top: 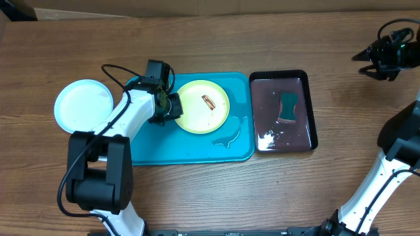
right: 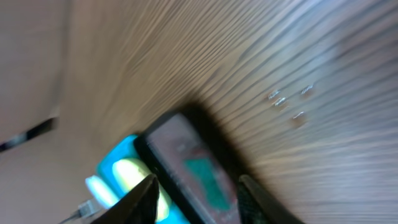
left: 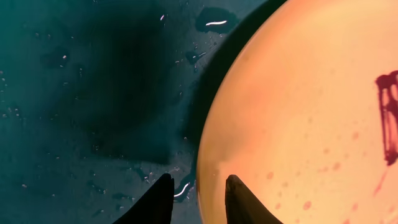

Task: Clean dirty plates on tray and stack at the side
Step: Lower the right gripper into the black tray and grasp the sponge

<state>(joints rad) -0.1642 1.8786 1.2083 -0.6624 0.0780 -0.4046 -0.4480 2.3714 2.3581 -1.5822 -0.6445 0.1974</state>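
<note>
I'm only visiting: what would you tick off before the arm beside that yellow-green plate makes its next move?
1. Left gripper lined up on the rim of the yellow-green plate: ok, one finger on either side.
2. Plate gripped: not ok, jaws apart.
3. Smear cleaned off: not ok.
4. Sponge in the black tray: ok.
5. Right gripper out of the way: ok, far off and empty.
6. Stack beside the turquoise tray: cannot tell whether the pale plate is one or two.

left pincer [left: 199, 185] low, jaws slightly parted (a narrow gap), right pincer [right: 198, 183] raised high — jaws apart
</note>
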